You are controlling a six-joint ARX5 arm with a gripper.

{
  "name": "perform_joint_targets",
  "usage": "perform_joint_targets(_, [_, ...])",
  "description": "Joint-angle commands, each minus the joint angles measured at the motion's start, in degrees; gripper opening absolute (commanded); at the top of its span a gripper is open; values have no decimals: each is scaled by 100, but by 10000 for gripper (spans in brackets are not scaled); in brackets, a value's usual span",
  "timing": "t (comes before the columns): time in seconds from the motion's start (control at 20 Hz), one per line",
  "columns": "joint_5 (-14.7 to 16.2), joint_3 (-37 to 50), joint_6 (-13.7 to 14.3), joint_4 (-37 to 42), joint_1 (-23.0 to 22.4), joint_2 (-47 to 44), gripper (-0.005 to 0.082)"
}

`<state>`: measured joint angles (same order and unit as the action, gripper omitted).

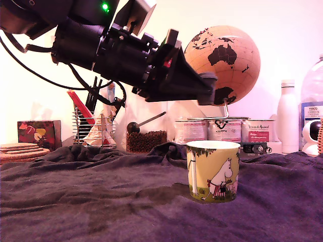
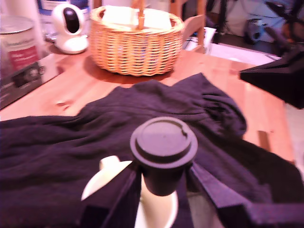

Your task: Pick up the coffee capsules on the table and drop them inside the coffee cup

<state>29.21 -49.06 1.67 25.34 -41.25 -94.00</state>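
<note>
My gripper (image 1: 209, 93) hangs above the yellow-green coffee cup (image 1: 214, 171), which stands on the dark cloth-draped table (image 1: 101, 201). In the wrist view the gripper (image 2: 164, 183) is shut on a small coffee capsule (image 2: 164, 142). The capsule looks dark here and shows its round, flat, rimmed top. It hangs over the cup's white rim (image 2: 105, 173) and opening. In the exterior view the capsule (image 1: 207, 77) is a small grey shape at the gripper's tip. No other capsule shows on the cloth (image 2: 57, 152).
Behind the cup stand labelled tins (image 1: 222, 130), a globe (image 1: 227, 60), a white bottle (image 1: 288, 118), a jar of beans (image 1: 145, 140), a utensil rack (image 1: 93, 126) and coasters (image 1: 20, 150). The wrist view shows a wicker basket (image 2: 135, 45) and a white camera (image 2: 70, 26) on bare wood.
</note>
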Motion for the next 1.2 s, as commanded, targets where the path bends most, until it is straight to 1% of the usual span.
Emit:
perform_joint_targets(0.0, [-28, -33, 22, 7, -17, -50, 178])
perform_joint_targets(0.1, [-39, -219, 20, -291, -26, -50, 178])
perform_joint_targets(0.2, [-192, -509, 31, -688, -94, -50, 178])
perform_joint_targets(0.3, [-275, -848, 46, -1143, -129, -52, 178])
perform_joint_targets(0.4, [-334, -1150, 144, -1626, -175, -74, 178])
perform_joint_targets(0.6, [-540, -1510, 251, -2264, -227, -144, 178])
perform_joint_targets(0.7, [-627, -1661, 295, -2605, -238, -254, 178])
perform_joint_targets(1.0, [-728, -2358, 356, -3589, -245, -859, 178])
perform_joint_targets(1.05, [-737, -2520, 450, -3810, -245, -968, 178])
perform_joint_targets(1.15, [-787, -2809, 492, -4153, -245, -1189, 178])
